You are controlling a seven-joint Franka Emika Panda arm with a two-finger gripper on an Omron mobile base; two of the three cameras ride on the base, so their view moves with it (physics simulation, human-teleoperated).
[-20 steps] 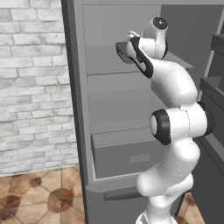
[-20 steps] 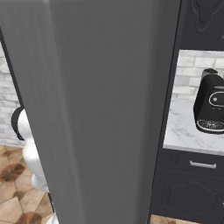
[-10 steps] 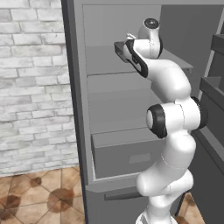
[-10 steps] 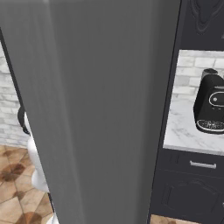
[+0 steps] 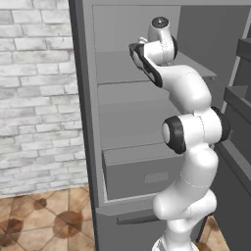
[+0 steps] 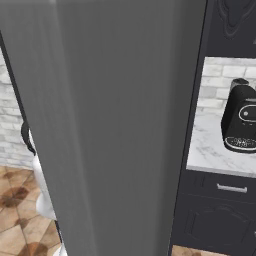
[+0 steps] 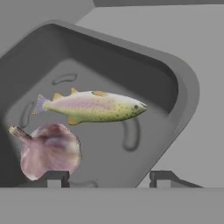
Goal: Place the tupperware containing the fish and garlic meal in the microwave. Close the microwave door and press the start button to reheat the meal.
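Pincer [image 7: 103, 177] spread wide, holding nothing, tips just short of tupperware [image 7: 181, 87] near rim. Tupperware straight ahead of pincer on a fridge shelf [image 5: 196, 68], fish [image 7: 92, 106] mid-container, garlic [image 7: 50, 151] by the left tip. Risks: tips closing on garlic instead of the wall; thin flared rim slipping out on the lift, tilting and spilling the meal. Fridge door [image 6: 110, 125] close by the arm, prob. a snag on pulling out.

Just above the dark fingertips [image 7: 54, 177], the tupperware [image 7: 183, 87] is plain grey; the fish [image 7: 94, 106] in it is pink and yellow-green with dark speckles (tail tinged violet); the garlic [image 7: 50, 151] is mottled pink; the shelf [image 7: 210, 52] beyond is pale grey.
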